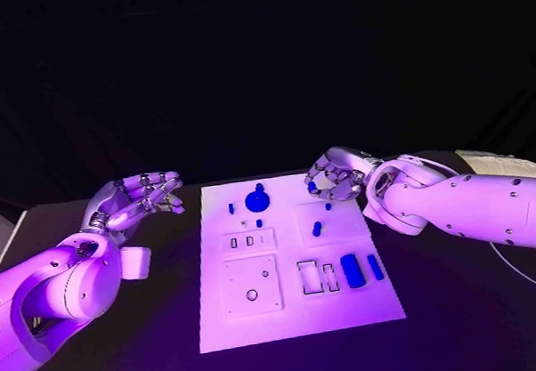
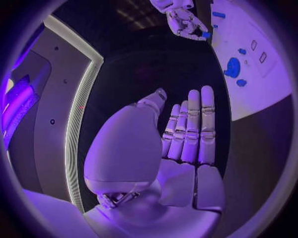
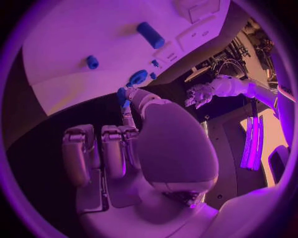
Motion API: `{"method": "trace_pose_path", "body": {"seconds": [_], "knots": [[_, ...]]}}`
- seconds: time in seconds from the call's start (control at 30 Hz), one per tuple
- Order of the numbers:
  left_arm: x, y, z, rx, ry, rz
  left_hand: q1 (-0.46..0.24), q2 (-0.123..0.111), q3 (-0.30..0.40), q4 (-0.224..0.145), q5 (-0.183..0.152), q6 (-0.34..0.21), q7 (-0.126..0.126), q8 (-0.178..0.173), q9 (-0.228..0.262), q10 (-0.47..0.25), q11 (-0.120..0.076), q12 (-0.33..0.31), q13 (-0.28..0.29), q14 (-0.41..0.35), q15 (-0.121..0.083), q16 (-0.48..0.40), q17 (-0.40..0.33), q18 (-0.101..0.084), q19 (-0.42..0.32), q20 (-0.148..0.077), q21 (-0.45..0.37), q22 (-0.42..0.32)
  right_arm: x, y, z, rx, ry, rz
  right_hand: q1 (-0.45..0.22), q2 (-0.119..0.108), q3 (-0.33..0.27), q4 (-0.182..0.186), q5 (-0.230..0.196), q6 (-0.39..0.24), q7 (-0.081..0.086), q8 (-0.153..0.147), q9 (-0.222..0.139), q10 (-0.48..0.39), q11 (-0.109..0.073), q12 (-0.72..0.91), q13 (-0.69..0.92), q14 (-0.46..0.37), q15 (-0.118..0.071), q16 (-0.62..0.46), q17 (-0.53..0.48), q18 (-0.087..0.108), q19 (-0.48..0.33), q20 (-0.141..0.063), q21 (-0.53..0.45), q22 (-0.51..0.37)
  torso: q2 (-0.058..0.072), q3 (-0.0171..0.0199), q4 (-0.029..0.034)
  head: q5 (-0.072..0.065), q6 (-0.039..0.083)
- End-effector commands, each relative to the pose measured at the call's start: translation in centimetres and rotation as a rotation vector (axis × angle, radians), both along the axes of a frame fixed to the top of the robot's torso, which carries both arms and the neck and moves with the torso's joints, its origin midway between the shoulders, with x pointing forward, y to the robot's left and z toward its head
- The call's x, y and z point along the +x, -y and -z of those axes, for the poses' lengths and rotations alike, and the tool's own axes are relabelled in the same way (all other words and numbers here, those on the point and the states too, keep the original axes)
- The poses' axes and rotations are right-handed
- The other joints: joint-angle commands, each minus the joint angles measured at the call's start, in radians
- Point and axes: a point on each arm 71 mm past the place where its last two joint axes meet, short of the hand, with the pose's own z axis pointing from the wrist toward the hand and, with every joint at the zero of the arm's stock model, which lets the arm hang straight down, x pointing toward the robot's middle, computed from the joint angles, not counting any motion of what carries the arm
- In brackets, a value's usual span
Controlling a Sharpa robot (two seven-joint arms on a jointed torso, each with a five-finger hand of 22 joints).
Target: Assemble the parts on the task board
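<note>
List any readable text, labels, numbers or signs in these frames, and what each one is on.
None can be read.
Task board: plain white with recesses and blue parts, no print that can be made out.
Left hand and right hand: no visible markings.
Pale object on the table behind the right arm: too small and blurred to show any text.

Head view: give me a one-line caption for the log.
Right hand pinches a small blue part above the white task board's far edge; left hand hovers empty beside the board.
</note>
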Motion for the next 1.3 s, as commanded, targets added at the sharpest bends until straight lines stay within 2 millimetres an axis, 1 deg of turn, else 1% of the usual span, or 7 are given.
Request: {"method": "trace_pose_path", "body": {"seconds": [0.03, 0.43, 0.47, 0.67, 0.87, 1.1, 1.3], "knots": [[0.0, 0.3, -0.1, -0.009, 0.003, 0.015, -0.003, 0.002, 0.006, -0.002, 0.002, 0.004, 0.004, -0.007, -0.001, -0.009, 0.000, -0.003, 0.001, -0.008, -0.003, 0.004, 0.002, 0.010, -0.005, 0.000, 0.007, 0.001, -0.3, -1.2, -0.2, -0.030, 0.002, 0.069, 0.000, 0.006, 0.005, -0.001, 0.004, 0.007, -0.002, 0.010, 0.012, 0.104, -0.009, 0.002, 0.263, 0.103, -0.005, 0.004, 0.263, -0.014, 0.105, -0.007, 0.005, 0.263, -0.007, -0.0077, 0.0004, 0.010, -0.004], [-0.1, 0.8, -0.1, -0.017, -0.002, 0.026, -0.003, 0.002, 0.007, -0.003, 0.002, 0.004, 0.004, -0.007, -0.001, -0.009, 0.000, -0.003, 0.001, -0.008, -0.003, 0.005, 0.002, 0.010, -0.007, 0.000, 0.010, 0.003, -1.9, -8.1, 1.0, -0.038, -0.046, 0.055, -0.004, 0.006, 0.018, -0.011, 0.004, 0.009, -0.002, 0.014, 0.015, 0.104, -0.009, 0.002, 0.263, 0.103, -0.005, 0.004, 0.263, -0.014, 0.105, -0.007, 0.005, 0.263, -0.022, -0.0228, -0.0011, 0.036, -0.016], [0.0, 0.8, -0.1, -0.017, -0.002, 0.026, -0.003, 0.002, 0.007, -0.003, 0.002, 0.004, 0.004, -0.007, -0.001, -0.009, 0.000, -0.003, 0.001, -0.008, -0.003, 0.005, 0.002, 0.010, -0.007, 0.000, 0.010, 0.003, -2.1, -8.6, 1.2, -0.038, -0.052, 0.058, -0.004, 0.006, 0.018, -0.011, 0.004, 0.009, -0.002, 0.014, 0.015, 0.104, -0.009, 0.002, 0.263, 0.103, -0.005, 0.004, 0.263, -0.014, 0.105, -0.007, 0.005, 0.263, -0.023, -0.0256, -0.0005, 0.037, -0.020], [0.0, 0.9, 0.0, -0.020, -0.005, 0.028, -0.003, 0.002, 0.007, -0.003, 0.002, 0.004, 0.004, -0.007, -0.001, -0.009, 0.000, -0.003, 0.001, -0.008, -0.003, 0.005, 0.002, 0.010, -0.007, 0.000, 0.010, 0.003, -2.9, -10.6, 2.4, -0.033, -0.090, 0.060, -0.006, 0.005, 0.019, -0.013, 0.004, 0.008, -0.002, 0.015, 0.015, 0.104, -0.009, 0.002, 0.263, 0.102, -0.005, 0.004, 0.261, -0.014, 0.105, -0.007, 0.005, 0.263, -0.025, -0.0290, 0.0008, 0.040, -0.026], [0.0, 1.0, 0.0, -0.022, -0.006, 0.029, -0.003, 0.002, 0.007, -0.003, 0.002, 0.004, 0.004, -0.007, -0.001, -0.009, 0.000, -0.003, 0.001, -0.008, -0.003, 0.005, 0.002, 0.010, -0.007, 0.000, 0.010, 0.003, -3.8, -12.4, 3.1, -0.045, -0.100, 0.049, -0.007, 0.005, 0.020, -0.013, 0.004, 0.008, -0.002, 0.015, 0.015, 0.104, -0.009, 0.002, 0.263, 0.101, -0.005, 0.003, 0.258, -0.014, 0.105, -0.007, 0.005, 0.263, -0.024, -0.0284, -0.0012, 0.040, -0.029], [0.2, 1.1, 0.1, -0.023, -0.008, 0.028, -0.003, 0.002, 0.007, -0.003, 0.002, 0.004, 0.004, -0.007, -0.001, -0.009, 0.000, -0.003, 0.001, -0.008, -0.003, 0.005, 0.002, 0.010, -0.007, 0.000, 0.010, 0.003, -4.4, -13.9, 3.8, -0.061, -0.104, 0.041, -0.010, 0.004, 0.023, -0.015, 0.005, 0.008, -0.002, 0.016, 0.016, 0.104, -0.009, 0.002, 0.263, 0.101, -0.005, 0.003, 0.258, -0.014, 0.105, -0.007, 0.005, 0.263, -0.023, -0.0251, -0.0020, 0.042, -0.033], [0.3, 1.1, 0.2, -0.024, -0.009, 0.028, -0.003, 0.002, 0.007, -0.003, 0.002, 0.004, 0.004, -0.007, -0.001, -0.009, 0.000, -0.003, 0.001, -0.008, -0.003, 0.005, 0.002, 0.010, -0.007, 0.000, 0.010, 0.003, -4.8, -14.6, 4.4, -0.057, -0.106, 0.040, -0.020, -0.001, 0.025, -0.017, 0.008, 0.006, -0.002, 0.017, 0.017, 0.104, -0.009, 0.002, 0.263, 0.101, -0.005, 0.002, 0.255, -0.014, 0.105, -0.007, 0.005, 0.263, -0.022, -0.0235, 0.0048, 0.044, -0.041]]}}
